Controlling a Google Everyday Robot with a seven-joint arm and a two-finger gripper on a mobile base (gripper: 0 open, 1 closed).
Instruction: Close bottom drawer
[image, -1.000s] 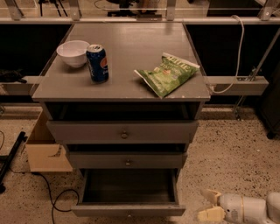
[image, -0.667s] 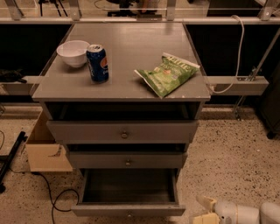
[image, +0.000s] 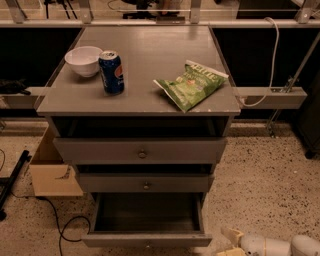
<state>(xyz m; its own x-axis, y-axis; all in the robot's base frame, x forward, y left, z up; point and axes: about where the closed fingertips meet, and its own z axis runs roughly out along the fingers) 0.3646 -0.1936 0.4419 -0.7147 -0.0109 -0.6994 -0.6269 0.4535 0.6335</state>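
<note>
The bottom drawer (image: 147, 240) is the lowest of three grey drawers in the cabinet and stands pulled far out, its dark box (image: 148, 212) open and empty. Its narrow front panel lies near the lower edge of the view. My gripper (image: 229, 243) is low at the bottom right, to the right of the drawer's front corner and apart from it. Its cream fingers (image: 232, 234) are spread, with nothing between them. The white arm (image: 280, 246) runs off to the right.
The top drawer (image: 141, 149) and middle drawer (image: 145, 183) stick out slightly. On the cabinet top (image: 150, 50) are a white bowl (image: 83, 60), a blue can (image: 111, 72) and a green chip bag (image: 192, 84). A cardboard box (image: 50, 170) and cables (image: 60, 225) lie on the floor at the left.
My gripper has sunk lower and shifted slightly left, towards the bottom edge of the view. The drawers have not moved.
</note>
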